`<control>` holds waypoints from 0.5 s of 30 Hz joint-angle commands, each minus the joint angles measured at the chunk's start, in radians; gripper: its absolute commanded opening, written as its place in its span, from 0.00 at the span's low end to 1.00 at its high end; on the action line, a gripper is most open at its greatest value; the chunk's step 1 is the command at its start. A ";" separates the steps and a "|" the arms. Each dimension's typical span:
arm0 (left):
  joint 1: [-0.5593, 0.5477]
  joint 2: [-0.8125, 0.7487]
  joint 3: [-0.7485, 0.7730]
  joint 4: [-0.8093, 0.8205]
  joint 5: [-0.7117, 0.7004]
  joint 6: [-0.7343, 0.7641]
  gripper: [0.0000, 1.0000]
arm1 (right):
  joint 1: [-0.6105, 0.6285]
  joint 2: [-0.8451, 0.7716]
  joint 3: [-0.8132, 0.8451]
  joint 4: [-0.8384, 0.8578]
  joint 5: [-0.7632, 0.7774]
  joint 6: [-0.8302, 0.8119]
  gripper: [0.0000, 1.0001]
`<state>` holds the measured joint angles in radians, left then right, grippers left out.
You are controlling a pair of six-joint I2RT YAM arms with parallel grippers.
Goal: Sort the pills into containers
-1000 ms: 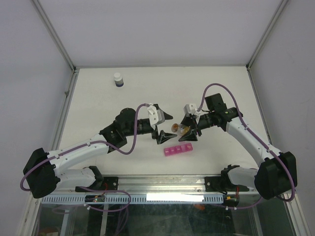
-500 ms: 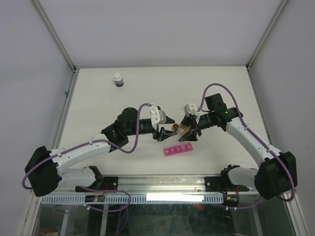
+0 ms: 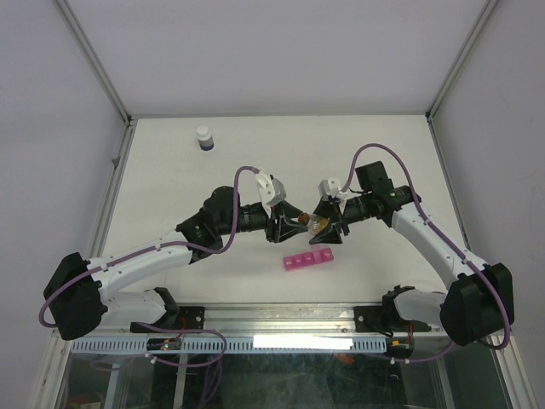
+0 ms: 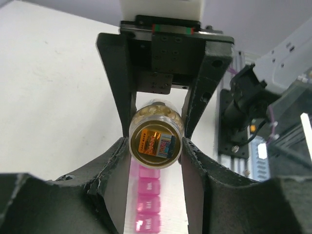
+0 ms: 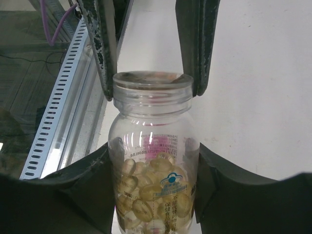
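Overhead, the left arm [image 3: 162, 251] reaches from its near-left base toward the middle of the table [image 3: 255, 162], while the right arm [image 3: 426, 234] rises from the near-right base and folds at an elbow right of centre to meet it; the left gripper [image 3: 285, 223] and right gripper [image 3: 328, 226] face each other with a clear bottle [image 3: 308, 223] lying sideways between them; the pink pill box [image 3: 309, 260] sits on the table just nearward of both, well short of the near rail [image 3: 281, 317]; white tabletop spreads far and left as far as a white-capped bottle [image 3: 203, 138] near the far-left corner. From the left wrist, that gripper's fingers [image 4: 122, 161] lie against either side of the bottle's round mouth, closed on it; behind them the right gripper's fingers [image 4: 119, 83] flank the wider body; the pill box lies on the table below, apart from the bottle. From the right wrist, its own fingers [image 5: 95, 190] clamp the bottle's body, which holds yellow capsules [image 5: 153, 195]; the left fingers touch the rim on both sides; white table runs to the right, the rail to the left.
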<state>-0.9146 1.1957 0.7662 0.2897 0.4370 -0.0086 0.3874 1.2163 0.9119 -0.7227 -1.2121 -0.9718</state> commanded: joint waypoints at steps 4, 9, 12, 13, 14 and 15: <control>-0.033 -0.058 0.012 0.076 -0.341 -0.511 0.00 | 0.001 -0.031 0.045 0.065 -0.014 0.061 0.00; -0.079 -0.078 0.026 0.024 -0.481 -0.645 0.01 | -0.001 -0.023 0.042 0.081 -0.008 0.083 0.00; -0.081 -0.075 0.043 0.003 -0.494 -0.687 0.03 | -0.003 -0.021 0.040 0.084 -0.006 0.088 0.00; -0.081 -0.073 0.049 0.000 -0.491 -0.699 0.03 | -0.003 -0.019 0.040 0.086 -0.005 0.088 0.00; -0.081 -0.073 0.052 -0.001 -0.486 -0.708 0.03 | -0.005 -0.019 0.040 0.087 -0.004 0.090 0.00; -0.081 -0.074 0.055 -0.005 -0.490 -0.722 0.03 | -0.005 -0.020 0.039 0.089 -0.004 0.092 0.00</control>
<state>-0.9962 1.1606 0.7643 0.2203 0.0254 -0.5903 0.3782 1.2163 0.9165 -0.6682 -1.1870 -0.8749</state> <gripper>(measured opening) 0.413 0.551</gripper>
